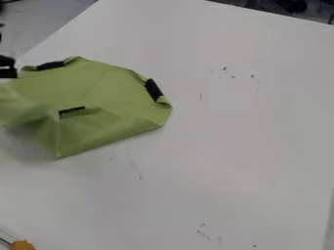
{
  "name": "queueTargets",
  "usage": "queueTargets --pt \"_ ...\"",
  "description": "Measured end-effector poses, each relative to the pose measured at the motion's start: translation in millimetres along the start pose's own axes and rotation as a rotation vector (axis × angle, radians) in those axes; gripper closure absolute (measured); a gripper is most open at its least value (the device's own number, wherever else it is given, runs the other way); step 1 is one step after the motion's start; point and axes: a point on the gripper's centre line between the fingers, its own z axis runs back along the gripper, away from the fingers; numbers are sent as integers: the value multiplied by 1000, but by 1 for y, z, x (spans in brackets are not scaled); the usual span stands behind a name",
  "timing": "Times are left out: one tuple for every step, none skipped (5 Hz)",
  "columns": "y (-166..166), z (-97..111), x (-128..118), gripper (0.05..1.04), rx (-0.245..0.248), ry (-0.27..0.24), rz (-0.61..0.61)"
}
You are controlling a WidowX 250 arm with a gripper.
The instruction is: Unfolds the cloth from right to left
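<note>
Black parts of the gripper (7, 67) show at the left edge in the camera view, just left of the cloth's upper left corner. The green cloth (108, 90) lies crumpled on the upper left of the white table, with dark patches on its upper left, right side and middle. Its lower right part is folded over along a slanting edge, with a pointed corner at the bottom. A blurred part of the cloth runs out past the left edge. Whether the gripper touches the cloth cannot be told.
The white table (235, 161) bears small dark marks and scratches. An orange object (21, 245) sits at the bottom left corner. The table's far edge runs along the top right, with dark items beyond it. Grey floor or surface shows at the upper left.
</note>
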Motion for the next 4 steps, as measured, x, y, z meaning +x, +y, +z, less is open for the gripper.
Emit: queueTargets --pt "12 -5 -21 1029 -13 15 62" --pt "18 -6 -36 1029 -6 30 102" --pt "25 -5 -46 1029 7 28 136" --pt "29 -9 -57 1007 5 46 150"
